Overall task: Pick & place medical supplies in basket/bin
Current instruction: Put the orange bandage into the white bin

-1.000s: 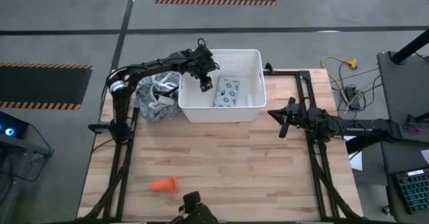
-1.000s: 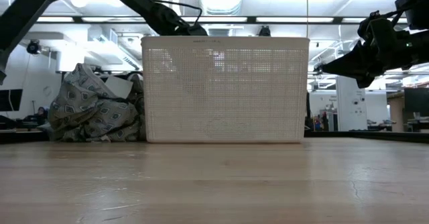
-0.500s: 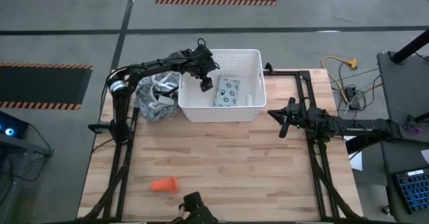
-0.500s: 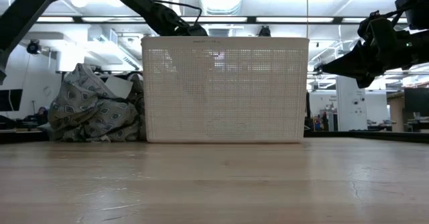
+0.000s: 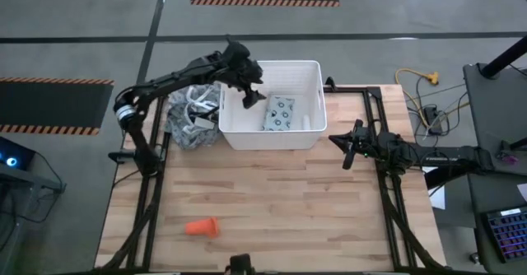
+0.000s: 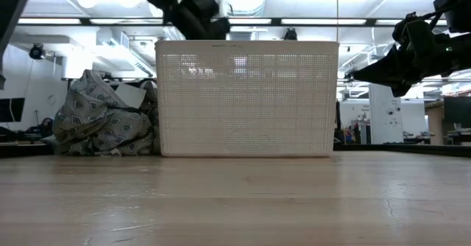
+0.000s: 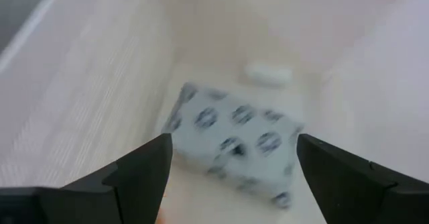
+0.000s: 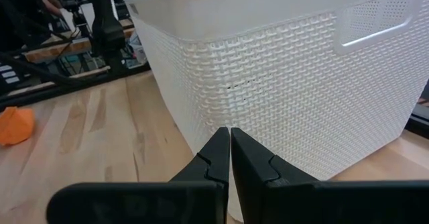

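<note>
The left gripper (image 5: pixel 251 100), fingers apart and holding nothing, hangs over the large white ribbed plastic tub (image 5: pixel 272 139) at the worktop's far edge. Inside lie a pale grey-green ring-marked packet (image 7: pixel 231 142) and, seemingly, a short white cylinder (image 7: pixel 267 73). The right gripper (image 5: pixel 347 157), fingers together, waits beside the tub.

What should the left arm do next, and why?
Probably lift clear of the white tub: the left gripper hangs open and empty above the packet lying inside, while an orange piece waits on the table's near side.
</note>
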{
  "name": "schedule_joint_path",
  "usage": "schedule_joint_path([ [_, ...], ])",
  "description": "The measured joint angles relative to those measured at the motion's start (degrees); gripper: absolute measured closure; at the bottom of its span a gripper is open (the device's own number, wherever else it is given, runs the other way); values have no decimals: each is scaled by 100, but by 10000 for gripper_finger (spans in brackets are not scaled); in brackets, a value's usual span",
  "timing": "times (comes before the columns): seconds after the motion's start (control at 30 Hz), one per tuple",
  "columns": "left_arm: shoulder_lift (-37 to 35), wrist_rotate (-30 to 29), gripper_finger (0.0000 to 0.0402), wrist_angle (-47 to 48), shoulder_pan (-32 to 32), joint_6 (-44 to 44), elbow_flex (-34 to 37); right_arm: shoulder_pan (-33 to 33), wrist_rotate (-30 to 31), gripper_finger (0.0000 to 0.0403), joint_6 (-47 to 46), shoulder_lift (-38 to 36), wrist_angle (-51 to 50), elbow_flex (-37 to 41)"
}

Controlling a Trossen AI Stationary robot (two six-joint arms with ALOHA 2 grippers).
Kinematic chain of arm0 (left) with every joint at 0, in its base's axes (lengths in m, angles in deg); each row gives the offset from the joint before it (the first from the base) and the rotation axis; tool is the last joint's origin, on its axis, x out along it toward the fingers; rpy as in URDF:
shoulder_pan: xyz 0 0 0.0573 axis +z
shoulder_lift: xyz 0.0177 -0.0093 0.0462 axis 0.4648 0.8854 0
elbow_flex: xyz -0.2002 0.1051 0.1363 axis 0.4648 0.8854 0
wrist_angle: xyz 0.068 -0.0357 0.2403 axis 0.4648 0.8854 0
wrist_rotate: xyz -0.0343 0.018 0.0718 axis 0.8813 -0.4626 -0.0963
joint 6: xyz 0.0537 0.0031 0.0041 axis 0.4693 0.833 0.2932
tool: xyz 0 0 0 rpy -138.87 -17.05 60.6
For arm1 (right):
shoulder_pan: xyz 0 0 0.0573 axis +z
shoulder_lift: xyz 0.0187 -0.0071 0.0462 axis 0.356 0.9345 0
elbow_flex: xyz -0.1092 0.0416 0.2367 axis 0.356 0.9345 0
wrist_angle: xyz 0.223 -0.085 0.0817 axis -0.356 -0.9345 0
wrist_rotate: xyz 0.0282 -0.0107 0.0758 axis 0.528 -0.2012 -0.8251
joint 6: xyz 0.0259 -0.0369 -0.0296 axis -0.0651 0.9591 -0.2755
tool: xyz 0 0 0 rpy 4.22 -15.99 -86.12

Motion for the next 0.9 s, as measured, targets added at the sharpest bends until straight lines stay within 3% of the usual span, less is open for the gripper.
schedule_joint_path([
  [0.57,-2120,153,98,19,-1746,-131,0,0,-13,394,0,5,2,-2],
  [0.9,-2648,-692,98,1245,-2962,-1201,-2,2,-15,394,0,5,2,0],
])
